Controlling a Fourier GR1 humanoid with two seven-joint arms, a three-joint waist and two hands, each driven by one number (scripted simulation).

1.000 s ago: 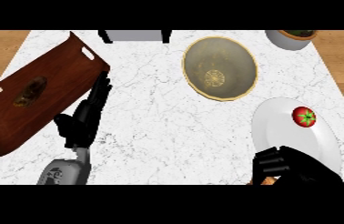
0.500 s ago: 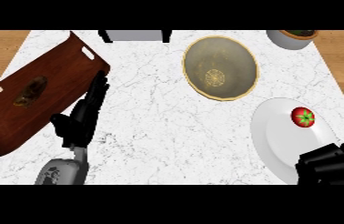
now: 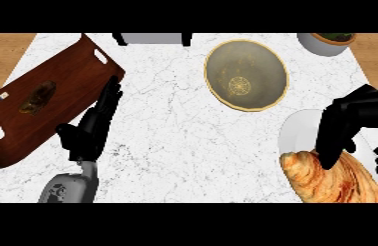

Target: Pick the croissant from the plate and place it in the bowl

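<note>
While the croissant [image 3: 328,177] sits at the lower right corner of the head view, the right hand [image 3: 343,125] is curled over its upper edge, fingers pointing down onto the pastry, so I judge it clamped on the croissant. The croissant looks large here and hides most of the white plate [image 3: 295,132], of which only the upper left rim shows; probably it is lifted toward the camera, but I cannot tell whether it is clear of the plate. Its long axis runs from upper left to lower right.

The bowl [image 3: 246,75] lies up and to the left of this hand, near the plate's rim, and the marble counter [image 3: 184,140] between them is open. A small grey pot [image 3: 325,42] stands just to the right of the bowl, so the path should stay left of it.

The left hand [image 3: 92,127] rests open beside the wooden tray [image 3: 52,97], well apart from the bowl.
</note>
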